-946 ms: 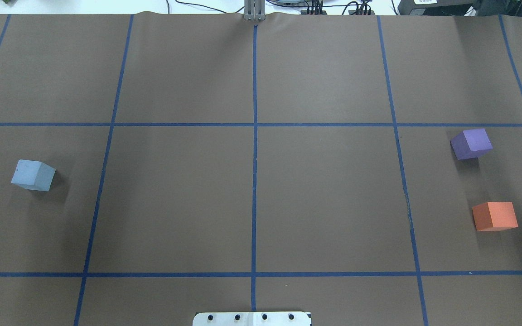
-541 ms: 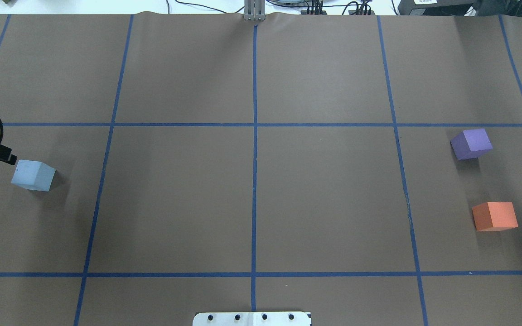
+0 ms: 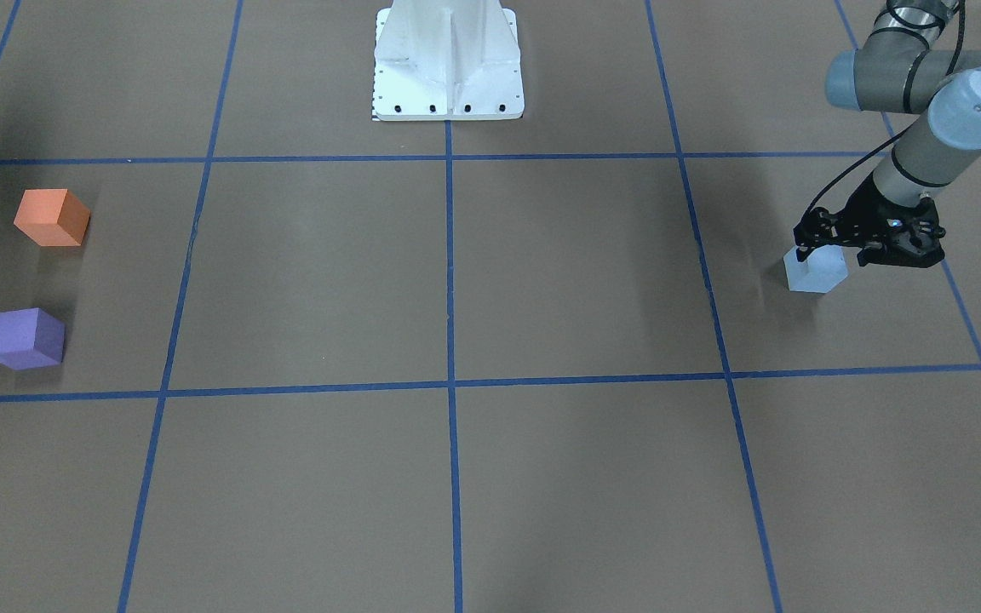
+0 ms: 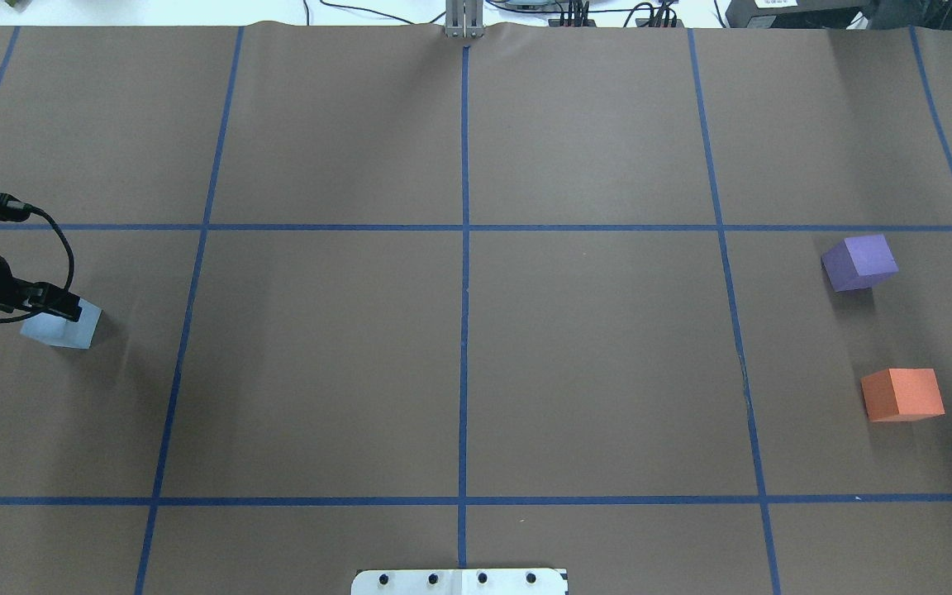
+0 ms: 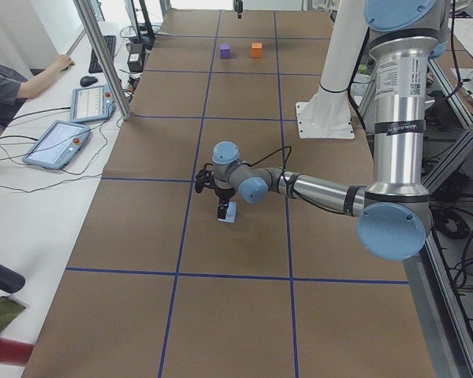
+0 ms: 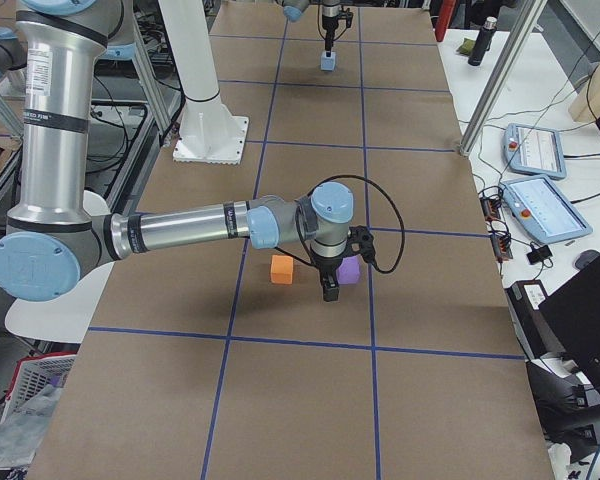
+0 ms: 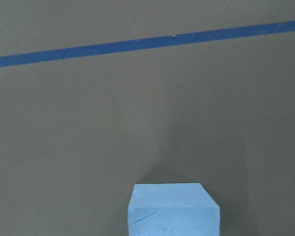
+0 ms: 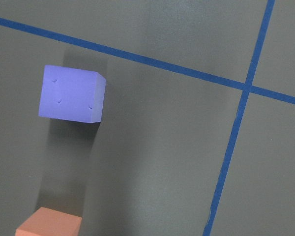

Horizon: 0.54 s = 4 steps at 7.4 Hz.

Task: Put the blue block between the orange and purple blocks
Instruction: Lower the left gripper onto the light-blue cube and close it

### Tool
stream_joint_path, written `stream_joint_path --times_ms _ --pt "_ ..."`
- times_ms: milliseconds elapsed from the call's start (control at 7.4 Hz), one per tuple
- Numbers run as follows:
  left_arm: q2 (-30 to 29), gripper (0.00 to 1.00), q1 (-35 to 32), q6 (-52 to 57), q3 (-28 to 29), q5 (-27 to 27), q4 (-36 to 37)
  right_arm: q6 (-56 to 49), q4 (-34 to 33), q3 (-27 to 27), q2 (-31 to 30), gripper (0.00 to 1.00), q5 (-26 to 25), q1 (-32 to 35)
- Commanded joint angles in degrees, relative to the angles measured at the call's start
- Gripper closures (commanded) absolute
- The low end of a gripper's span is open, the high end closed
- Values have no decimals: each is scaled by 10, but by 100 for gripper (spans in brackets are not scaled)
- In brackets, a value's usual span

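Observation:
The light blue block (image 4: pixel 67 332) sits at the table's left side; it also shows in the front view (image 3: pixel 816 272) and low in the left wrist view (image 7: pixel 174 210). My left gripper (image 3: pixel 831 252) is open, just above the block, with one finger over it, not yet astride it. The purple block (image 4: pixel 860 262) and the orange block (image 4: pixel 903 395) sit apart at the far right, purple farther from the robot. My right gripper (image 6: pixel 328 290) hangs near these two blocks and shows clearly only in the right side view, so I cannot tell its state.
Blue tape lines (image 4: pixel 464 227) divide the brown table into squares. The robot's white base (image 3: pixel 448 64) stands at the near middle edge. The right wrist view shows the purple block (image 8: pixel 71 94) and the top of the orange block (image 8: pixel 49 223).
My left arm has come in from the left edge and moved right, over the blue block. The three blocks have not moved.

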Motion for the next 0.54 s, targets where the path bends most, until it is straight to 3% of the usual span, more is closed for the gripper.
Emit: stream_joint_path --times_ms 0,135,270,405 --pt "-5 11 10 3 17 7 0 0 0 1 0 0 0 0" --pt "-7 48 11 1 18 6 0 0 0 1 0 0 0 0" --pt "-9 74 11 -3 18 2 0 0 0 1 0 0 0 0" --pt "-10 75 10 -5 8 -4 4 0 1 1 0 0 0 0"
